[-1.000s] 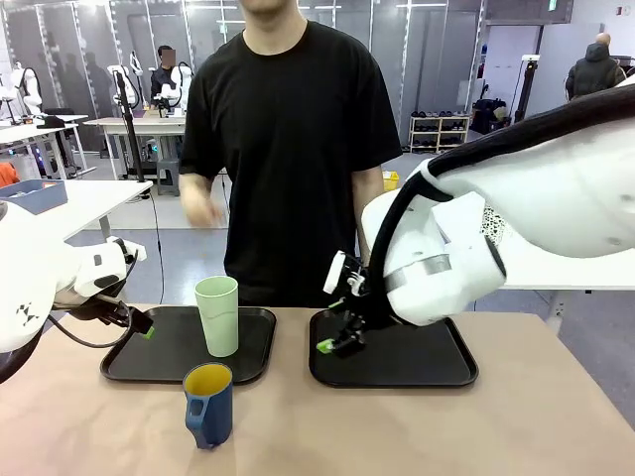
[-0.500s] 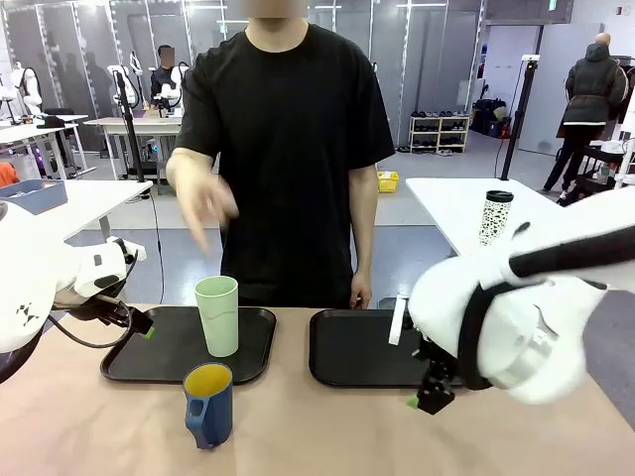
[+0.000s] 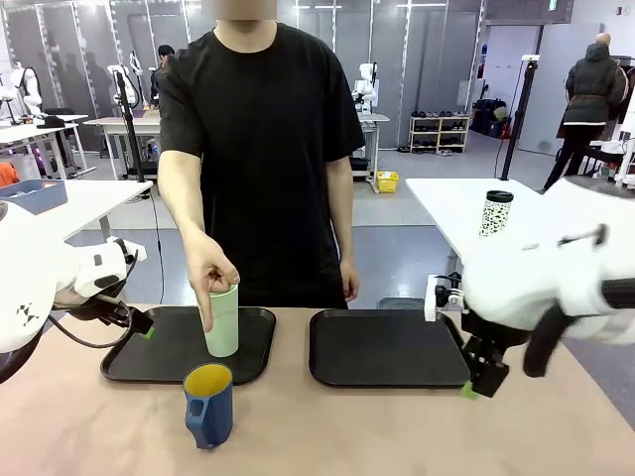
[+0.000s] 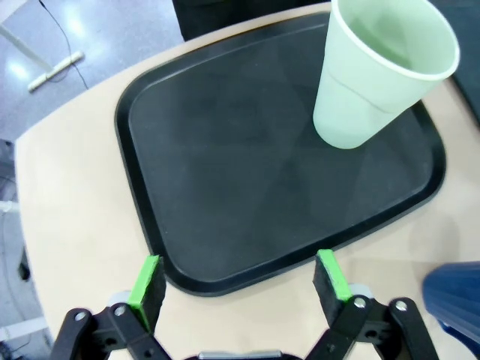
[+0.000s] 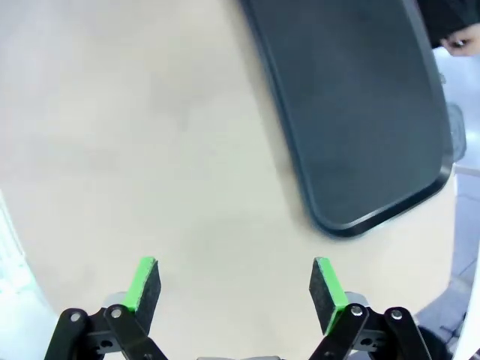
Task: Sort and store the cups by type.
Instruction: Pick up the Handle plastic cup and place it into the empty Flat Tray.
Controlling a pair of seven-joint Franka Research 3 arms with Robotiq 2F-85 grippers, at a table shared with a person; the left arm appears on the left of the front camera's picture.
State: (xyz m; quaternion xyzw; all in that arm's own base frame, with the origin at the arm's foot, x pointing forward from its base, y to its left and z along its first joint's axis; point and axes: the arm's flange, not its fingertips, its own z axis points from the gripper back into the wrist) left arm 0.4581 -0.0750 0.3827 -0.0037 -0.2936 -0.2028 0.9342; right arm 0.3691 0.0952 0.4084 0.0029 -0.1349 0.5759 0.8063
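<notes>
- The right claw (image 3: 480,381) has swung off the right tray (image 3: 387,349). It now hangs over bare table just past the tray's corner, pads wide apart and holding nothing.
- The person's hand (image 3: 210,278) has come down to the tumbler (image 3: 224,332), with the forefinger pointing down in the air towards the mug.
- The left claw (image 4: 240,276) has not moved. Its pads are apart and empty, well above the table at the edge of the left tray (image 3: 159,349).
- The tumbler stands upright on that tray, ahead of the left claw on the far side.
- The mug (image 3: 208,405) sits on the table off the tray, to one side of the left claw and well apart from the right claw.
- The pointing likely marks the mug as the next pick. The left claw is the nearer one, and the right claw has cleared the way.
- The mug lies on neither tray, so sorting is not done.
- Count: two cups (one tumbler, one mug), two trays, two claws, and one speckled travel cup (image 3: 496,216) on another table.
</notes>
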